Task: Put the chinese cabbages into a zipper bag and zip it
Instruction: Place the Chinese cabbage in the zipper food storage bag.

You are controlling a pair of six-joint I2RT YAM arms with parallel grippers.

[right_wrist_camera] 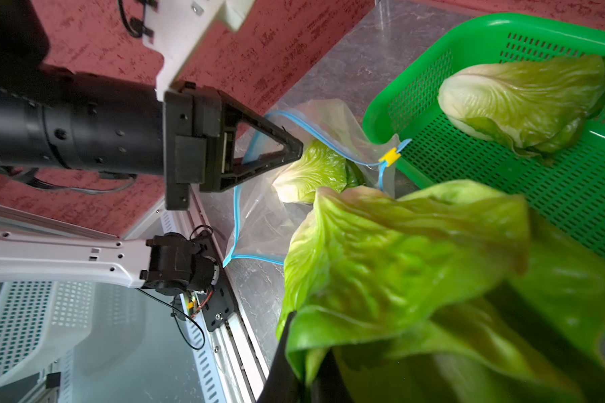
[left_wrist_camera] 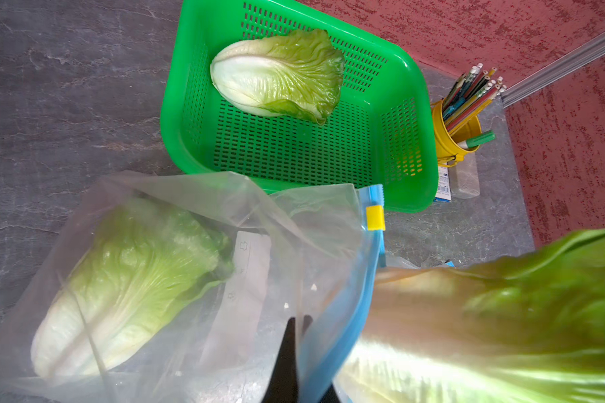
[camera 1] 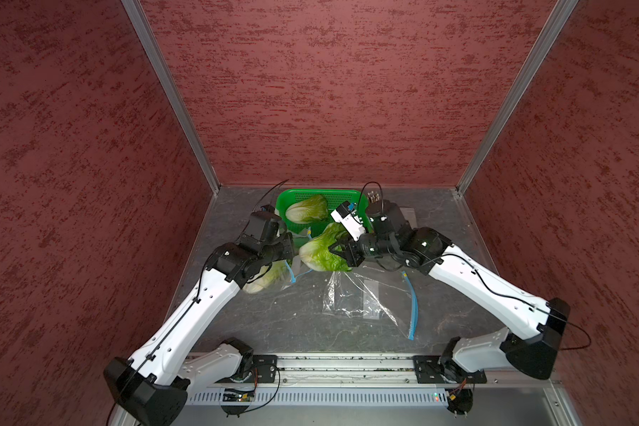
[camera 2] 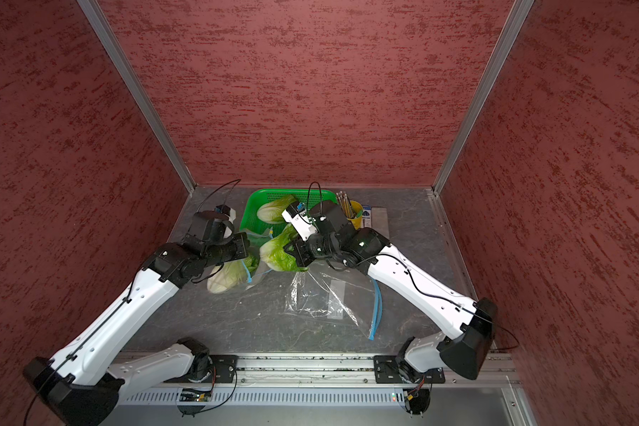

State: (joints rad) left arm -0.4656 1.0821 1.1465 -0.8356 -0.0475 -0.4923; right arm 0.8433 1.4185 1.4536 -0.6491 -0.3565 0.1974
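**Cabbage at the bag mouth: guiding it in stalk first**

Leaves of the held cabbage [right_wrist_camera: 416, 279] are filling the right wrist view. Our right gripper [right_wrist_camera: 304, 370] is clamped on its leafy end, so the white stalk is pointing at the zipper bag [left_wrist_camera: 175, 216]. Our left gripper [right_wrist_camera: 296, 150] is pinched shut on the bag's blue zipper rim and is lifting one lip, so the mouth is gaping. One bagged cabbage [left_wrist_camera: 130, 279] is lying inside already. The last cabbage [left_wrist_camera: 276, 73] is sitting in the green basket [left_wrist_camera: 409, 139] just beside the bag. A spare bag [camera 1: 362, 298] is lying flat on the table, apart from all this.

In our judgement, the stalk should go in low, under the raised lip and clear of the yellow slider [left_wrist_camera: 375, 217]. It should slide alongside the bagged cabbage rather than onto it. We are counting on the left pinch to stay steady, since thin film folds or slips easily. We should let go only once the bulk is past the rim, because soft leaves may tear if dragged.
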